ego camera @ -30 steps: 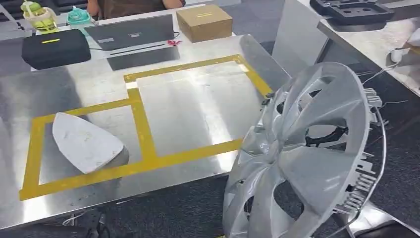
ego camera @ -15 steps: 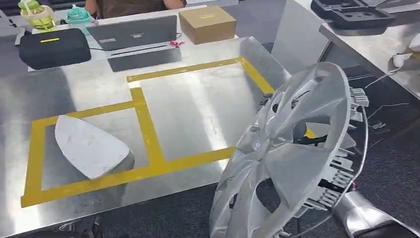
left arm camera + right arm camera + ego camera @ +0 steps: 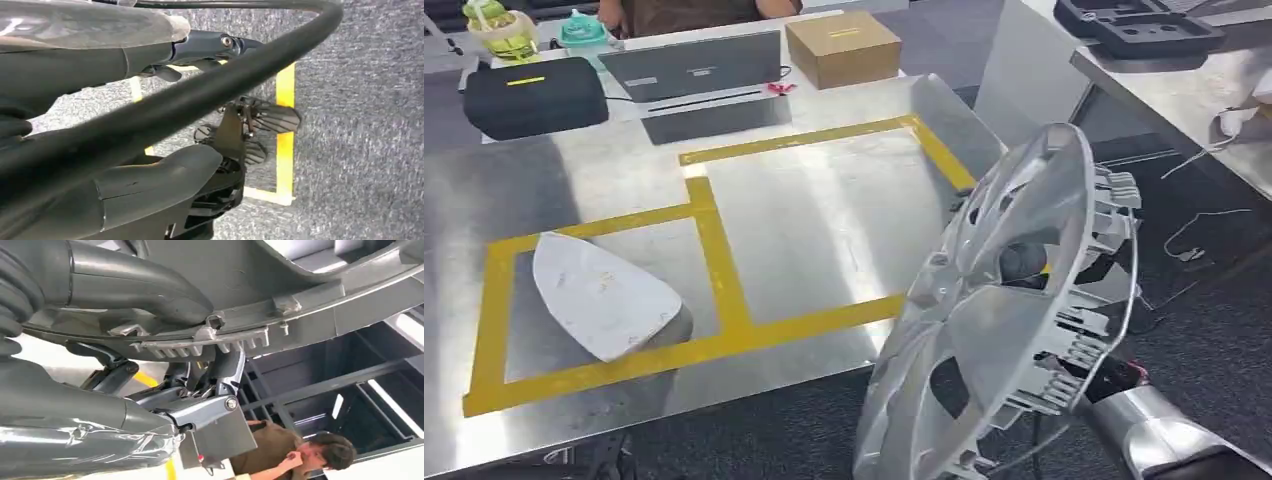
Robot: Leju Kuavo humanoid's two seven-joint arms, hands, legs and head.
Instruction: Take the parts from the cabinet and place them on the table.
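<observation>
Beside the brushed-steel table (image 3: 824, 230), right hand (image 3: 200, 390) grips a silver spoked hubcap (image 3: 994, 320); left hand (image 3: 165, 165) state unclear.

Wheel cover (image 3: 999, 320): silver plastic, multi-spoke, with clip tabs and a wire ring on its back. Held on edge, tilted, off the near right corner of the steel table (image 3: 824, 210).

Flat white part (image 3: 599, 295): teardrop outline, lying inside the left yellow-taped rectangle, point toward the far left.
</observation>
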